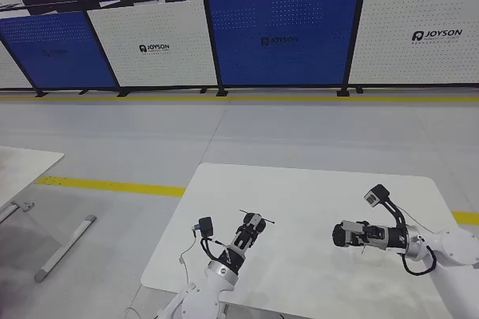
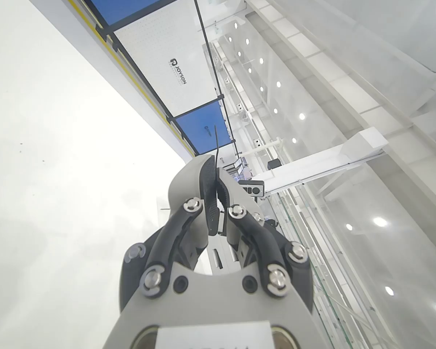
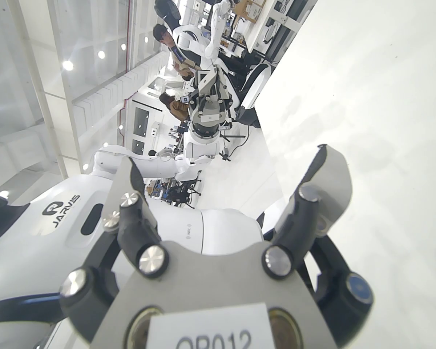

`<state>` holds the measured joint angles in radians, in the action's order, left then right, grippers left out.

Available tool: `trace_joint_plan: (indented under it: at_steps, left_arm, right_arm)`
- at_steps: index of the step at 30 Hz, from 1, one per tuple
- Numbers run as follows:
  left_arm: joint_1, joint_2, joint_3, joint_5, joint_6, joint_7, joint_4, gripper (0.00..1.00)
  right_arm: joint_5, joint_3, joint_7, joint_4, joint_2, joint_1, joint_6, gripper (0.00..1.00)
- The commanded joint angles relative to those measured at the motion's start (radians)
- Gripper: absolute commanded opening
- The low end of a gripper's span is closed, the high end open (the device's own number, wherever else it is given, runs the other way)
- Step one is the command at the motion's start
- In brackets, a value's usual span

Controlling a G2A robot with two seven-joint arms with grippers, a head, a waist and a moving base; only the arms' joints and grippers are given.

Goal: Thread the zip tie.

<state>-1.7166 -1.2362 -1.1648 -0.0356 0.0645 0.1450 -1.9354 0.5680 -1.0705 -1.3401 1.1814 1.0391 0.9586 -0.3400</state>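
My left gripper point(image 2: 216, 170) is pressed together on the zip tie point(image 2: 216, 139); the two dark pads point(image 2: 209, 201) meet with the thin black strap between them, and a short length of the strap stands out beyond the fingertips; in the top view the strap lies crosswise at the tip of this gripper, with an end sticking out at each side; the gripper is over the white surface point(image 1: 319, 199), about midway between its front and back edges and toward the left part; I cannot tell which end is the head of the tie. My right gripper point(image 3: 228, 168) is spread wide apart; from above it is over the right part of the surface, well apart from the left gripper, and it points toward it; in the right wrist view the left gripper appears farther off. Behind the surface there is grey floor with a yellow line point(image 1: 104, 186); beyond it stands a row of blue and white panels point(image 1: 279, 40).
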Motion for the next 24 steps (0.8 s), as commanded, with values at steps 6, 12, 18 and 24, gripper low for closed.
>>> trace_joint_plan:
  at_steps: [6,12,18,24]
  left_arm:
    - [0.000,0.000,0.000,0.000,0.000,0.000,0.000,0.00]
    - [0.000,0.000,0.000,0.000,0.000,0.000,0.000,0.00]
    - [0.000,0.000,0.000,0.000,0.000,0.000,0.000,0.00]
    - [0.006,0.005,-0.004,-0.099,-0.051,-0.029,0.038,0.00]
  right_arm:
    - [0.000,0.000,0.000,0.000,0.000,0.000,0.000,1.00]
    - [0.000,0.000,0.000,0.000,0.000,0.000,0.000,1.00]
    - [0.000,0.000,0.000,0.000,0.000,0.000,0.000,1.00]
    - [0.000,0.000,0.000,0.000,0.000,0.000,0.000,1.00]
